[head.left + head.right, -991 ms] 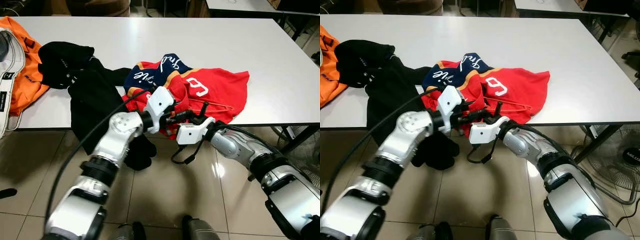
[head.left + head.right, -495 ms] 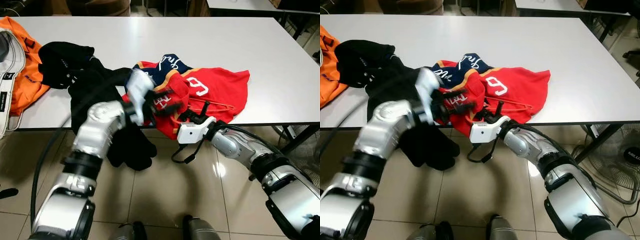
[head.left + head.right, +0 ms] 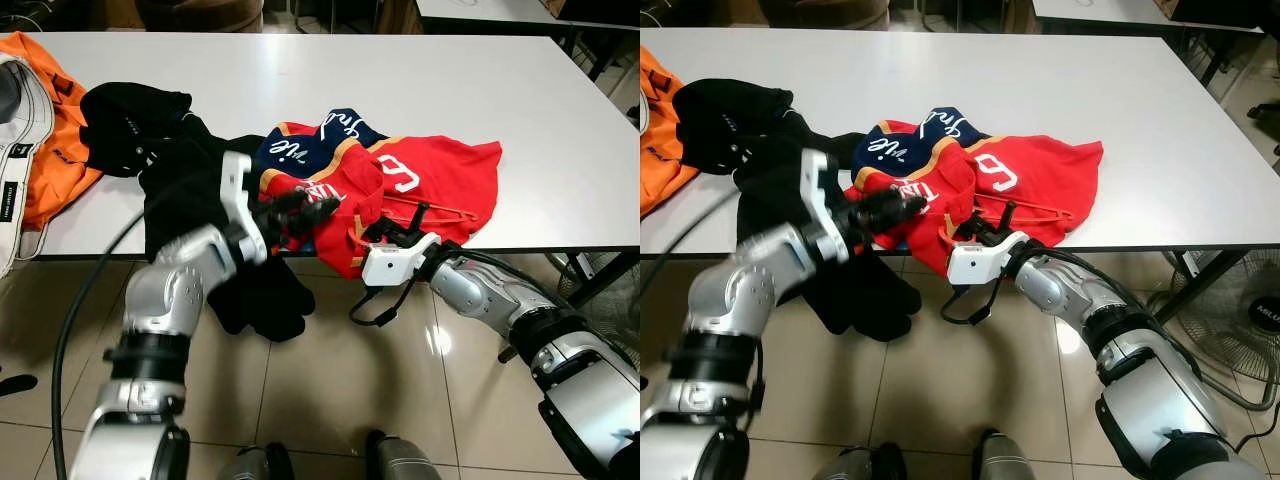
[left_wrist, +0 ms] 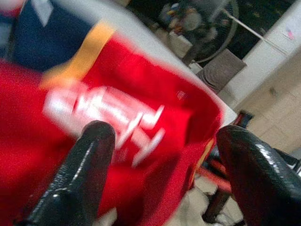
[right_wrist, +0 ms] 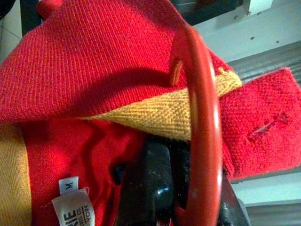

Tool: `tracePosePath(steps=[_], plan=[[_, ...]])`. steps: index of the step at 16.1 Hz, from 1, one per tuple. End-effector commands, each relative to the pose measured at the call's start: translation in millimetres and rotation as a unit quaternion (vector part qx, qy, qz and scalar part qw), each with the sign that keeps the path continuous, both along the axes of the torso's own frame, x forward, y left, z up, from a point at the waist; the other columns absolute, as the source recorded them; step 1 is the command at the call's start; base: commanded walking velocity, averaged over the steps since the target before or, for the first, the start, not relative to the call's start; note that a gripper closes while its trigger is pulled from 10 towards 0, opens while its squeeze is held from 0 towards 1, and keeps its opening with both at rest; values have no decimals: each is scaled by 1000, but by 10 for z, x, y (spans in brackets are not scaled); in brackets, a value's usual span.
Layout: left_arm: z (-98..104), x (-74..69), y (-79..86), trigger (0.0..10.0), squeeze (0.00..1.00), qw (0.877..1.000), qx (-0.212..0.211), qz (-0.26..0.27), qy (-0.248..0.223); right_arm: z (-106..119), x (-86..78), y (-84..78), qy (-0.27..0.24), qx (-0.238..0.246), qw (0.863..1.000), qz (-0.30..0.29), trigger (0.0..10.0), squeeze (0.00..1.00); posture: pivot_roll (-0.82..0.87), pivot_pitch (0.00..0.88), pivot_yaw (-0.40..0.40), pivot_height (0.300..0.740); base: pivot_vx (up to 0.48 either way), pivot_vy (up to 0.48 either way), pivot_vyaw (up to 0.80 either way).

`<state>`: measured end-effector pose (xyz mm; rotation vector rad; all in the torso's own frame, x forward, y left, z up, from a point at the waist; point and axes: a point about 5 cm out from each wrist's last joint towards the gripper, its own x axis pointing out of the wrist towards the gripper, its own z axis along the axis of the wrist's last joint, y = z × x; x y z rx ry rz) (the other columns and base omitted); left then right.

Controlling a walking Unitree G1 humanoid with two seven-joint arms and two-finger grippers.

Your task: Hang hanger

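A red jersey (image 3: pixel 440 170) with a navy and gold collar lies crumpled at the front edge of the white table (image 3: pixel 400 80). A thin red hanger (image 3: pixel 432 211) rests on it. My right gripper (image 3: pixel 392 232) sits at the table's edge, shut on the hanger's curved hook (image 5: pixel 204 117), with one black finger (image 5: pixel 148 188) right beneath it. My left gripper (image 3: pixel 310 210) is at the jersey's left fold. Its fingers (image 4: pixel 89 160) stand wide apart with the red cloth between and behind them.
Black clothes (image 3: pixel 190 170) hang over the table's front edge beside my left arm. An orange garment (image 3: pixel 50 130) lies at the far left. A floor fan (image 3: pixel 1255 320) stands at the right beneath the table. Tiled floor is below.
My left gripper has drawn away from the right gripper, moving left along the jersey's front fold, and its elbow has dropped. The right arm has hardly moved.
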<state>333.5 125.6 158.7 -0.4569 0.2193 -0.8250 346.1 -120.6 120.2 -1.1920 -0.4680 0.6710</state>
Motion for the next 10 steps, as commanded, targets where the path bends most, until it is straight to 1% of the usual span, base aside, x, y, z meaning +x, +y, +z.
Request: tracePosePath(steps=[1,3,4,6,7,8,9,10], plan=[[28,-29,32,10000,0,999,-23,11,32,9,3,-67,4,12,1000,-13,0,0,-233,95,45,740,0,0,0],[144,-72,57,10000,0,998,-50,4,46,11,8,-65,4,12,1000,-14,0,0,-230,96,47,740,0,0,0],[186,-82,77,10000,0,997,-55,6,53,11,11,-65,4,12,1000,-15,0,0,-226,95,48,740,0,0,0],[213,-91,75,10000,0,995,-68,12,74,10,17,-66,5,11,1000,-18,0,0,-225,95,49,740,0,0,0],[212,-94,41,10000,0,993,-81,11,86,10,21,-64,6,11,1000,-19,0,0,-226,96,51,740,0,0,0],[215,-107,-26,10000,0,991,-96,4,93,10,21,-58,6,11,1000,-18,0,0,-226,96,51,740,0,0,0],[218,-121,-88,10000,0,990,-103,-3,99,12,21,-58,6,12,1000,-19,0,0,-230,97,53,740,0,0,0],[155,-119,-153,10000,0,989,-97,-5,113,10,19,-53,5,12,1000,-18,0,0,-230,97,53,740,0,0,0]])
